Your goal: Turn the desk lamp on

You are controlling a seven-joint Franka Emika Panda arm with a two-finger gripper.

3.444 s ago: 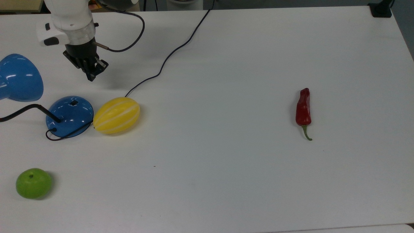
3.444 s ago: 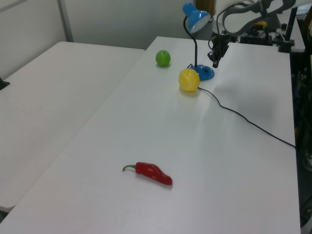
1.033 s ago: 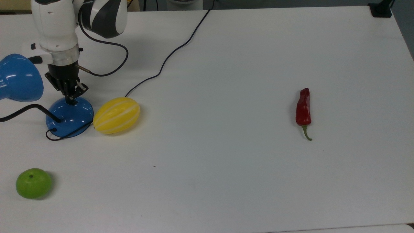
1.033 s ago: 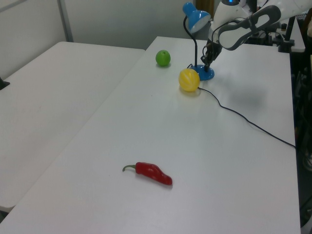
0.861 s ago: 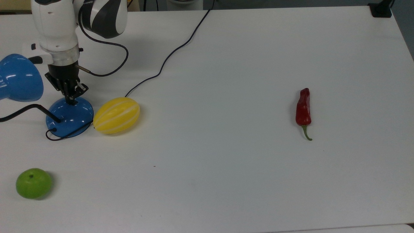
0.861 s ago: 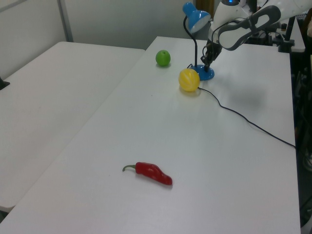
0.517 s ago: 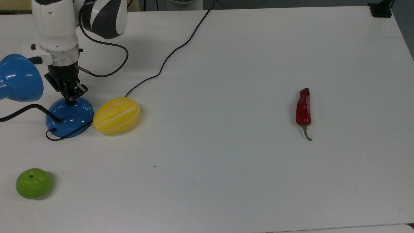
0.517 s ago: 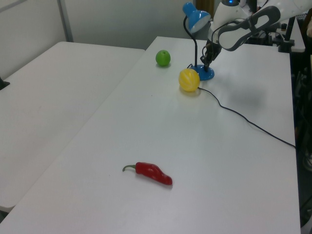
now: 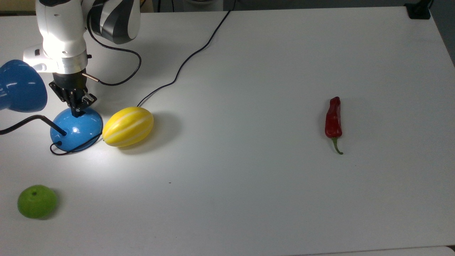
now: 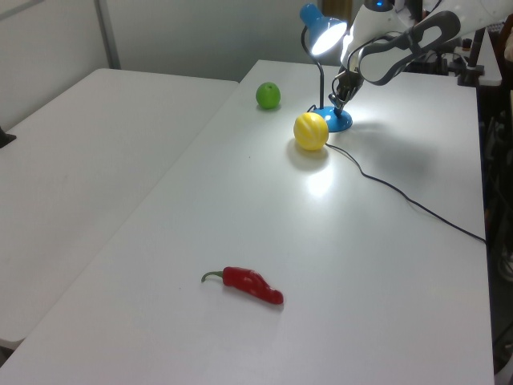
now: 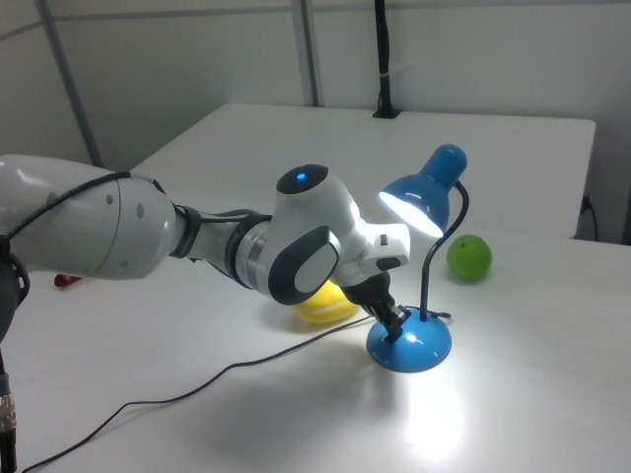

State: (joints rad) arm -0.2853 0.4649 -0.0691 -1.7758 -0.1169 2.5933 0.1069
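Note:
The desk lamp stands at the top view's left: a glossy blue dome base (image 9: 76, 129), a black bent neck and a blue shade (image 9: 19, 87). It is lit, and the shade (image 11: 424, 192) glows and throws a bright pool on the table around the base (image 11: 414, 347). My gripper (image 9: 76, 113) points down with its fingers shut, the tips resting on top of the base where the switch sits. The tips hide the switch. In the left view the gripper (image 10: 336, 107) is just above the base (image 10: 341, 122).
A yellow white-striped melon (image 9: 128, 126) lies against the base on the top view's right. A green round fruit (image 9: 36, 201) sits near the front left corner and a red chili pepper (image 9: 333, 119) far right. The lamp's black cord (image 9: 185, 64) runs toward the back edge.
The lamp has come on, with light now on the base, melon and table. Over 3.4 s my gripper moved down and left onto the base; it barely moved in the last second.

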